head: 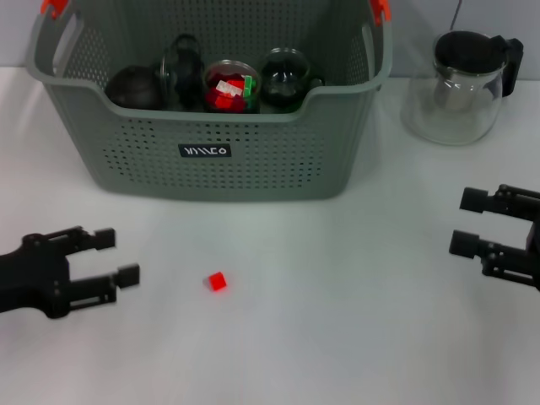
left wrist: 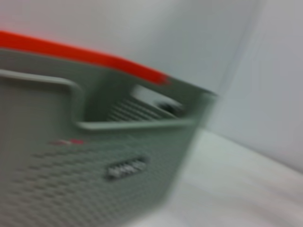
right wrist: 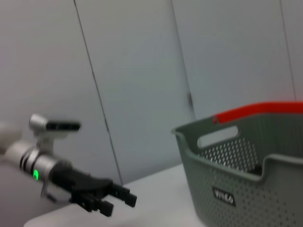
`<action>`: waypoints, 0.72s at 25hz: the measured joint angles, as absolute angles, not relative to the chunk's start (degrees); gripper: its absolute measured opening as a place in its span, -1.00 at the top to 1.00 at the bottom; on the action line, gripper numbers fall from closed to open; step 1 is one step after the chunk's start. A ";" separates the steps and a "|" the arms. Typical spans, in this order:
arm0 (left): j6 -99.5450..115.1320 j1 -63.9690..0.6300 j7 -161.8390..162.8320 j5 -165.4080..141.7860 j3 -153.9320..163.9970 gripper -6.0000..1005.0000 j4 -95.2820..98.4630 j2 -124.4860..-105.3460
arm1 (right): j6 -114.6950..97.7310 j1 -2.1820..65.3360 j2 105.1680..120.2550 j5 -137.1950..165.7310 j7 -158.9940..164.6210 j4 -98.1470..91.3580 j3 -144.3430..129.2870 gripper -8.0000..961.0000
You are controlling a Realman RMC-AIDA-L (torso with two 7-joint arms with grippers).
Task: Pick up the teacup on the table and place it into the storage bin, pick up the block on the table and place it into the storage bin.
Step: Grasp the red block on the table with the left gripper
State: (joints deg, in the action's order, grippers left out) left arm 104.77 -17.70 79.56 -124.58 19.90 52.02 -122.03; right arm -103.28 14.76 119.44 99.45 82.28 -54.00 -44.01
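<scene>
A white counter (head: pixel 337 321) carries a grey perforated storage bin (head: pixel 253 160) at the back, with orange clips on its handles and a small black label on its front wall. Inside it sit dark round cups and a clear container of red pieces. A small red block (head: pixel 217 282) lies on the counter in front of the bin. The left pincer (head: pixel 118 257) moves above the counter on the left, fingers spread open and holding nothing, the block just to its right. The right pincer (head: pixel 466 222) moves at the right edge, also open and empty, well apart from the block. A glass teapot (head: pixel 456 89) stands to the right of the bin.
</scene>
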 joint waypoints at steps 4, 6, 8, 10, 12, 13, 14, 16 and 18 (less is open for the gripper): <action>106.70 -19.51 95.80 -131.08 32.75 -0.46 71.73 -124.04 | -103.44 17.45 119.66 103.14 84.59 -53.68 -42.51 -0.43; 106.04 -20.66 103.46 -134.03 39.11 -0.42 77.10 -124.31 | -103.51 18.29 119.78 103.68 85.09 -53.66 -42.43 -0.43; 104.92 -22.04 111.12 -136.82 47.42 -0.38 81.14 -124.23 | -103.57 18.76 119.79 103.84 85.32 -53.65 -42.39 -0.43; 103.00 -22.86 116.28 -139.65 53.60 -0.34 83.82 -124.29 | -103.60 18.96 119.78 103.91 85.49 -53.64 -42.33 -0.43; 99.96 -23.48 120.41 -142.88 60.68 -0.32 85.87 -124.41 | -103.66 19.04 119.66 103.88 85.59 -53.61 -42.20 -0.43; 97.98 -23.91 122.32 -144.84 64.94 -0.32 86.42 -124.45 | -103.66 19.08 119.62 103.86 85.65 -53.59 -42.03 -0.43; 96.38 -24.25 123.43 -146.56 68.07 -0.31 86.54 -124.47 | -103.67 19.10 119.62 103.84 85.69 -53.56 -41.88 -0.43; 92.79 -24.84 124.92 -149.85 73.75 -0.30 86.13 -124.57 | -103.70 19.13 119.70 103.83 85.83 -53.54 -41.57 -0.43; 88.95 -24.95 124.84 -151.92 79.05 -0.29 84.88 -124.65 | -103.75 19.14 119.71 103.82 85.99 -53.46 -41.48 -0.43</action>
